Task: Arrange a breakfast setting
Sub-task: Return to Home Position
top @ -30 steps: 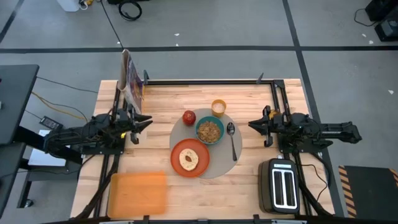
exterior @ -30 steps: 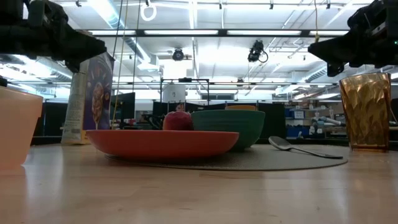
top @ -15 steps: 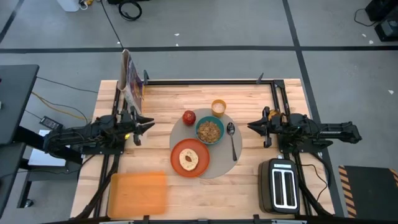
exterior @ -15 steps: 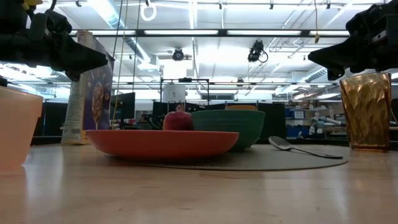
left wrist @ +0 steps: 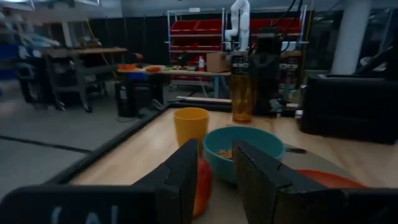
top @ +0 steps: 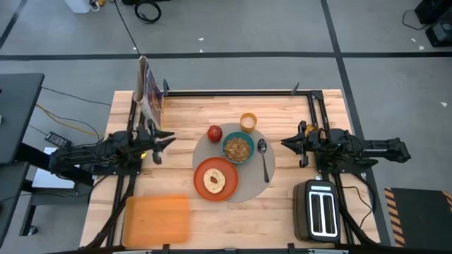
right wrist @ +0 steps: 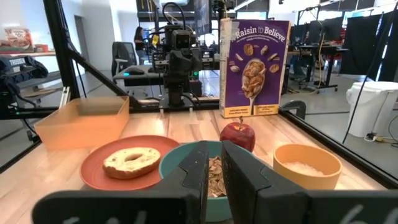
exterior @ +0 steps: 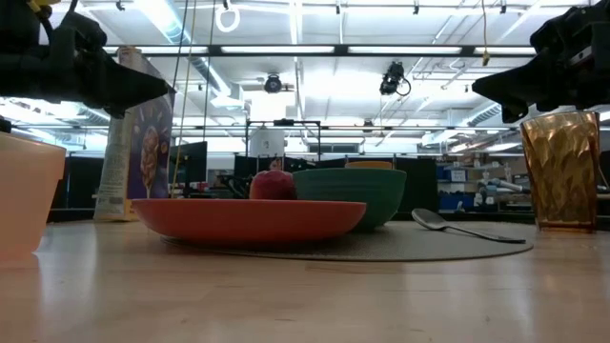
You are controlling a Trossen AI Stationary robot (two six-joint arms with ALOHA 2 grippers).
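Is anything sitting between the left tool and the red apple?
Nothing visible. The left tool is beside the placemat, with bare wood between it and the red apple.

the round placemat point(top: 256, 185) is grey and carries an orange plate point(top: 227, 189) with a pale tan bagel half point(top: 214, 181), a teal bowl point(top: 239, 148) of brown cereal, a silver spoon point(top: 263, 159), a yellow cup point(top: 248, 122) with white inside, and a red apple point(top: 215, 132). the table point(top: 183, 127) is light wood with striped planks, the tray point(top: 157, 219) is plain orange, and the toaster point(top: 321, 210) is black and silver. the cereal box point(right wrist: 254, 67) is purple with white lettering, and both arms are black.
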